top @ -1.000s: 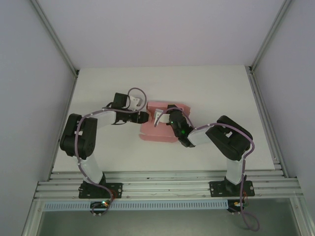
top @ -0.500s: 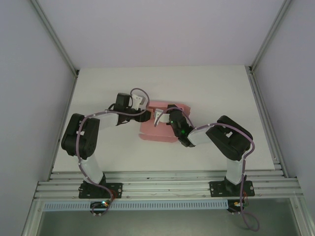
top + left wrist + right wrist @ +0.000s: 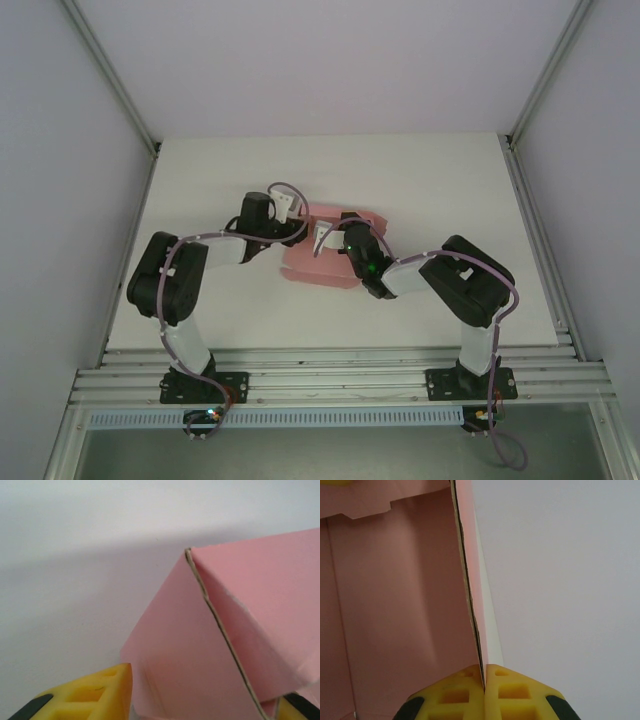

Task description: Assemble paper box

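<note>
On table (image 3: 430,180), paper box (image 3: 315,270) opens upward; long axis possibly near-far.

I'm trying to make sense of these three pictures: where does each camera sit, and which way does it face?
Top external: above and behind the robot, looking down at table, both arms, paper box.
Left wrist: faces a box corner; left pincer straddles it.
Right wrist: looks along a box wall pinched by right pincer.
Shared: the pink box in all.
</note>
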